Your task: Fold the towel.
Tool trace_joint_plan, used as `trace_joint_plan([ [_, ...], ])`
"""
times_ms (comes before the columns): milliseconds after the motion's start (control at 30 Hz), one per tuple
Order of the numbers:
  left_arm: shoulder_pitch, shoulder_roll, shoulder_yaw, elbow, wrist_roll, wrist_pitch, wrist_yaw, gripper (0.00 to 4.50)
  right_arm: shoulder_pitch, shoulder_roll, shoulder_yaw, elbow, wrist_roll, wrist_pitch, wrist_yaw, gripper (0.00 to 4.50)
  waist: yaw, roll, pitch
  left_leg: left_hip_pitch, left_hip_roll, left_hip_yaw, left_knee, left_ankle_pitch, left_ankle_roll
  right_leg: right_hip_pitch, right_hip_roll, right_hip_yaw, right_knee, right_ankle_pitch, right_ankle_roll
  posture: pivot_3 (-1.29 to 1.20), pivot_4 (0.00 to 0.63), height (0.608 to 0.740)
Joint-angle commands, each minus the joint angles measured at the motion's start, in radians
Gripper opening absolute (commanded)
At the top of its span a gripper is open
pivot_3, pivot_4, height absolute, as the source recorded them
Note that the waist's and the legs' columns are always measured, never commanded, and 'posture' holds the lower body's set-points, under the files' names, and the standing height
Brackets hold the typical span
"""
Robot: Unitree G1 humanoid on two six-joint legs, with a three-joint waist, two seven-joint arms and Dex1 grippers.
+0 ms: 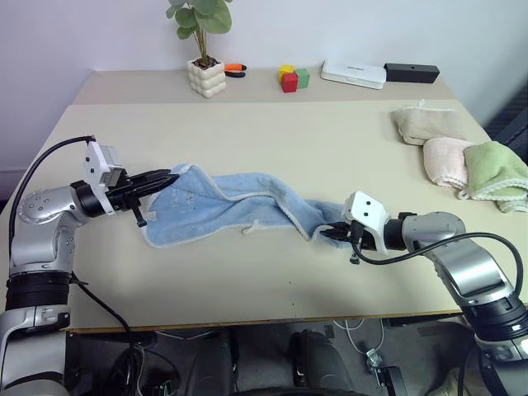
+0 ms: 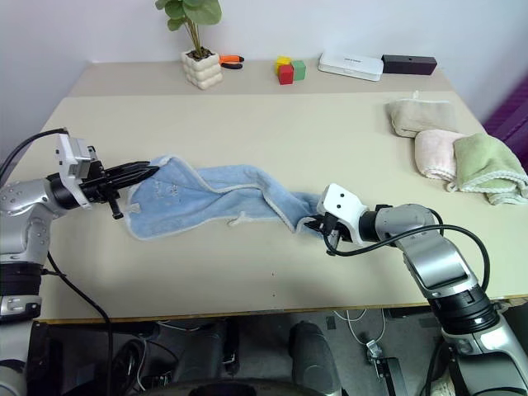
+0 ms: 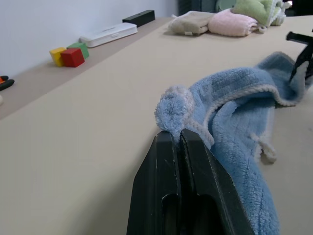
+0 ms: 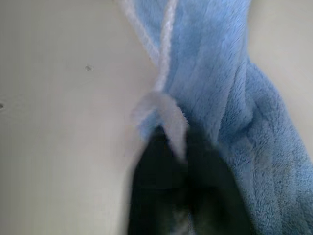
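- Blue towel point(image 1: 239, 206) lies twisted across the tabletop point(image 1: 272, 132) middle.
- Left claw point(image 1: 165, 178), closed, pinches its 9 o'clock corner.
- Right claw point(image 1: 328, 234), closed, grips its 3 o'clock end.

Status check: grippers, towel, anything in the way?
Left gripper shut on light blue terry towel corner. Right gripper shut on opposite end. Towel bunched, unfolded on table. Nothing in the way.
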Motion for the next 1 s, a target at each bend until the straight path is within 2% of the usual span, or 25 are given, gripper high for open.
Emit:
trace_joint_plan([
  [33,0.001,0.008,0.017,-0.033,-0.011,-0.002,0.002,0.0,-0.022,-0.018,-0.032,-0.026,0.016,-0.014,0.014,0.03,0.0,0.0,0.0,0.0,0.0,0.0,0.0,0.0,0.0,0.0,0.0,0.0,0.0,0.0,0.0,0.0,0.15,0.735],
  [267,0.01,0.011,0.022,-0.001,-0.001,-0.014,0.004,0.0,-0.013,-0.073,-0.178,-0.036,0.146,0.004,0.097,0.03,0.002,0.0,0.0,0.0,0.0,0.0,0.0,0.0,0.0,0.0,0.0,0.0,0.0,0.0,0.0,0.0,0.15,0.735],
  [400,-0.009,0.011,0.013,0.055,0.027,-0.05,0.002,0.0,-0.086,-0.081,-0.228,0.068,0.153,-0.031,0.087,0.03,-0.001,0.0,0.0,0.0,0.0,0.0,0.0,0.0,0.0,0.0,0.0,0.0,0.0,0.0,0.0,0.0,0.15,0.735],
  [500,-0.061,0.002,-0.007,0.145,0.064,-0.097,0.002,0.0,-0.201,-0.037,-0.217,0.224,0.09,-0.103,0.004,0.03,-0.003,0.0,0.0,0.0,0.0,0.0,0.0,0.0,0.0,0.0,0.0,0.0,0.0,0.0,0.0,0.0,0.15,0.735],
  [600,-0.154,-0.015,-0.041,0.287,0.121,-0.168,0.002,0.0,-0.322,0.014,-0.177,0.399,0.011,-0.204,-0.067,0.03,-0.001,0.0,0.0,0.0,0.0,0.0,0.0,0.0,0.0,0.0,0.0,0.0,0.0,0.0,0.0,0.0,0.15,0.735],
  [700,-0.347,-0.05,-0.089,0.552,0.231,-0.308,0.069,0.0,-0.515,0.105,-0.163,0.682,-0.074,-0.351,-0.2,0.03,0.001,0.0,0.0,0.0,0.0,0.001,0.001,0.0,0.0,0.0,0.0,0.0,0.0,0.0,0.0,0.0,0.15,0.735],
  [800,-0.512,-0.07,-0.129,0.754,0.339,-0.408,0.208,0.0,-0.667,0.155,-0.14,0.925,-0.165,-0.5,-0.331,0.03,-0.001,0.0,0.001,-0.001,-0.001,0.001,0.002,0.0,0.0,0.0,0.0,0.0,0.0,0.0,0.001,0.0,0.15,0.735],
  [867,-0.648,-0.075,-0.14,0.86,0.394,-0.449,0.344,0.0,-0.802,0.17,-0.128,1.097,-0.238,-0.601,-0.491,0.03,-0.003,0.0,0.001,-0.003,-0.001,0.001,0.001,0.0,0.0,-0.002,0.0,0.0,0.0,0.0,0.001,0.0,0.15,0.735],
  [933,-0.757,-0.058,-0.158,0.92,0.456,-0.497,0.485,0.0,-0.904,0.167,-0.14,1.197,-0.258,-0.688,-0.559,0.03,-0.004,0.0,0.002,-0.013,-0.001,0.001,0.003,0.004,-0.005,-0.012,0.0,0.0,0.002,0.0,0.001,0.0,0.15,0.735],
  [1000,-0.849,-0.036,-0.128,0.952,0.448,-0.51,0.51,0.0,-0.977,0.144,-0.164,1.252,-0.255,-0.758,-0.596,0.03,-0.006,0.0,0.002,-0.02,0.0,0.001,0.004,0.005,-0.007,-0.02,0.0,0.0,0.003,0.001,0.002,0.0,0.15,0.735],
])
